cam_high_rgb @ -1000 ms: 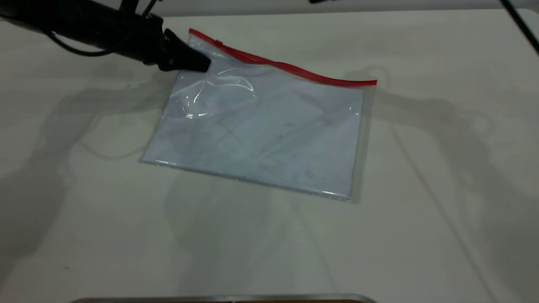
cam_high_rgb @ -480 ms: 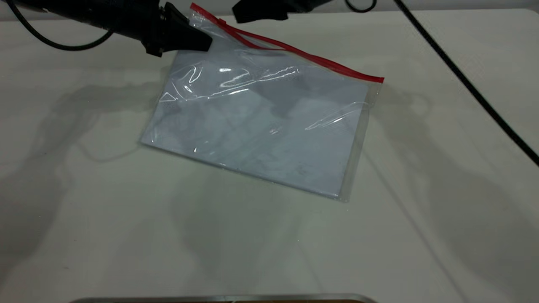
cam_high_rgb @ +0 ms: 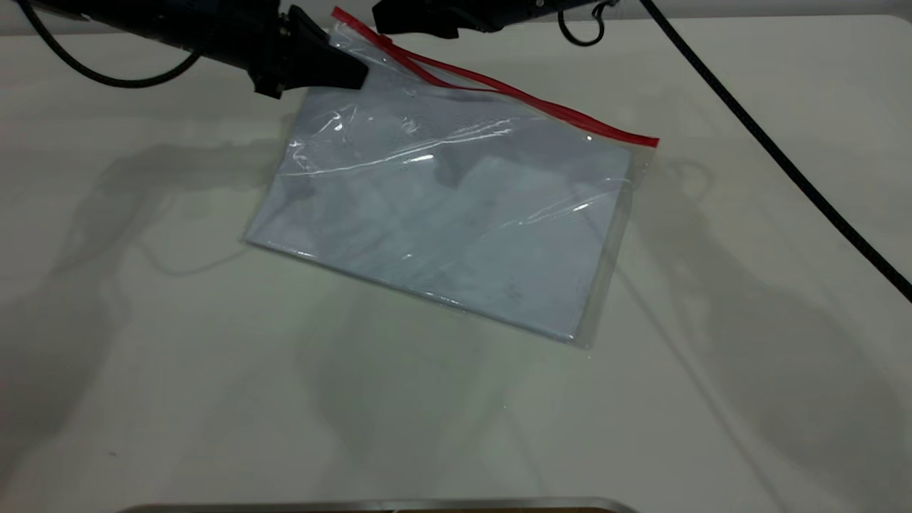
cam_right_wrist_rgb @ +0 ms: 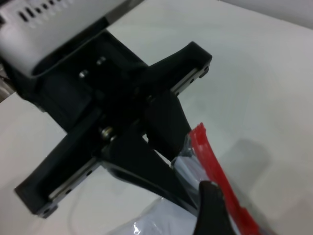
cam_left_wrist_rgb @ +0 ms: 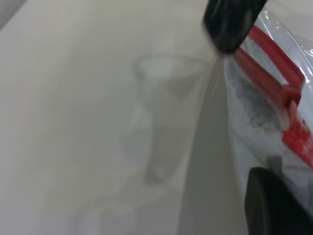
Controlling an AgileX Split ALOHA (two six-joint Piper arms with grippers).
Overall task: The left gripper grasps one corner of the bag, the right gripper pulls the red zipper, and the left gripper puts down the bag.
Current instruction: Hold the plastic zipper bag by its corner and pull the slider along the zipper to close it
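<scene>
Exterior view: left gripper jaws clamp the bag corner, lifting it off the worktop; right gripper nears the red zipper, jaw state unclear. Left wrist: film looks limp, slippery. Right wrist: pinch the slider.

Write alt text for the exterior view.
The left gripper pinches the bag by its far left corner, lifting it off the table, while the right gripper hovers near the red zipper.
</scene>
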